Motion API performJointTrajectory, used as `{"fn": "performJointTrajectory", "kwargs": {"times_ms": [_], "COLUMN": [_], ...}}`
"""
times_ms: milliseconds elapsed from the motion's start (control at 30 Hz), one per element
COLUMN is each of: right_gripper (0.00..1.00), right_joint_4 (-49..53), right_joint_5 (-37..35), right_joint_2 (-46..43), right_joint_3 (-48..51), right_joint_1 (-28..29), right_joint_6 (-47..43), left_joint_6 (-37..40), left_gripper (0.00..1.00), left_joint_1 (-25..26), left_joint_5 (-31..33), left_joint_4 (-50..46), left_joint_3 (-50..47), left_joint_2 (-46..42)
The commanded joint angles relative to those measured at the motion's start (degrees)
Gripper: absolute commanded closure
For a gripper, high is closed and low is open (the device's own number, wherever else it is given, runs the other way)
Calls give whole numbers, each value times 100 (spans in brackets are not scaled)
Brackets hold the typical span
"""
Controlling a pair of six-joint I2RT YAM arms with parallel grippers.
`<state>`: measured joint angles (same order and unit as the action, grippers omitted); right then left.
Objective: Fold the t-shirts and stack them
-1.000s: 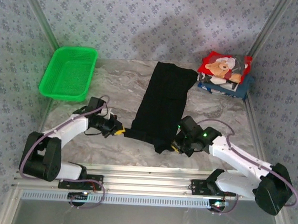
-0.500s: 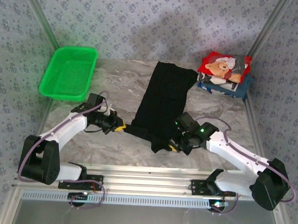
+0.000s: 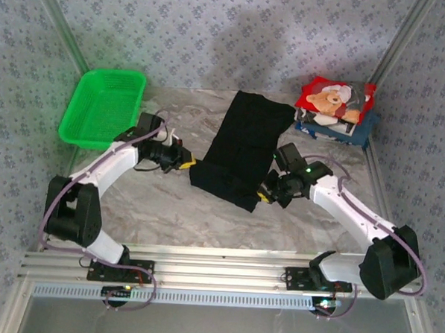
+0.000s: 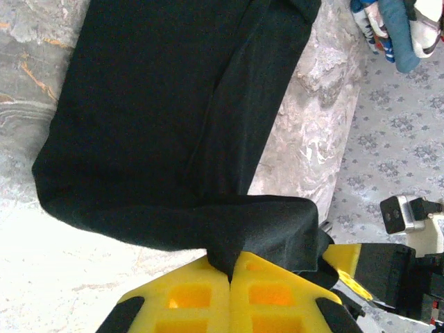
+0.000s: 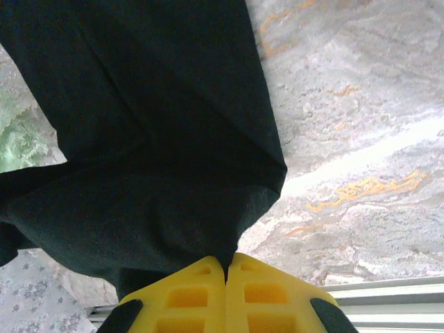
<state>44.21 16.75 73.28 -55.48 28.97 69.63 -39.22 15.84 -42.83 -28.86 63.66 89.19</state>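
Note:
A plain black t-shirt [image 3: 242,149] lies lengthwise in the middle of the marble table, its near end lifted and doubled back. My left gripper [image 3: 188,163] is shut on the shirt's near left corner, the cloth [image 4: 173,139] pinched between the yellow fingers [image 4: 187,295]. My right gripper [image 3: 263,199] is shut on the near right corner, black cloth [image 5: 139,139] caught between its yellow fingers [image 5: 263,295]. A stack of folded t-shirts [image 3: 336,109], a red one with a teddy-bear print on top of white and dark blue ones, sits at the far right.
A green mesh basket [image 3: 104,108] stands at the far left corner. Patterned walls close the table on three sides. A metal rail [image 3: 217,267] runs along the near edge by the arm bases.
Both grippers have moved away from the near edge toward the far side, carrying the black shirt's near hem up and over the rest of the shirt. The visible shirt is shorter.

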Motion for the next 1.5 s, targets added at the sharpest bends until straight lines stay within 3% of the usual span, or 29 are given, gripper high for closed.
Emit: {"fn": "performJointTrajectory", "kwargs": {"times_ms": [0, 467, 1267, 1333, 1433, 1467], "right_gripper": [94, 96, 94, 91, 84, 79], "right_joint_4": [264, 308, 372, 325, 95, 14], "right_joint_5": [199, 692, 1110, 1141, 1263, 1286], "right_joint_2": [255, 1673, 4204, 4398, 4706, 4789], "right_joint_3": [-281, -1333, -3245, -3364, -3620, -3733], "right_joint_1": [-368, -1447, -2246, -2286, -2362, -2396], "right_joint_6": [-513, -1630, -2554, -2589, -2577, -2567], "left_joint_6": [295, 746, 899, 871, 542, 340], "left_gripper": [100, 100, 100, 93, 70, 58], "left_joint_1": [8, 104, 179, 180, 176, 183], "left_joint_5": [-111, -121, 173, 186, 76, 3], "left_joint_4": [-14, -702, -1927, -1891, -1422, -1197], "left_joint_3": [654, 2846, 6631, 6718, 6730, 6757], "left_joint_2": [472, 2322, 5195, 5353, 5456, 5471]}}
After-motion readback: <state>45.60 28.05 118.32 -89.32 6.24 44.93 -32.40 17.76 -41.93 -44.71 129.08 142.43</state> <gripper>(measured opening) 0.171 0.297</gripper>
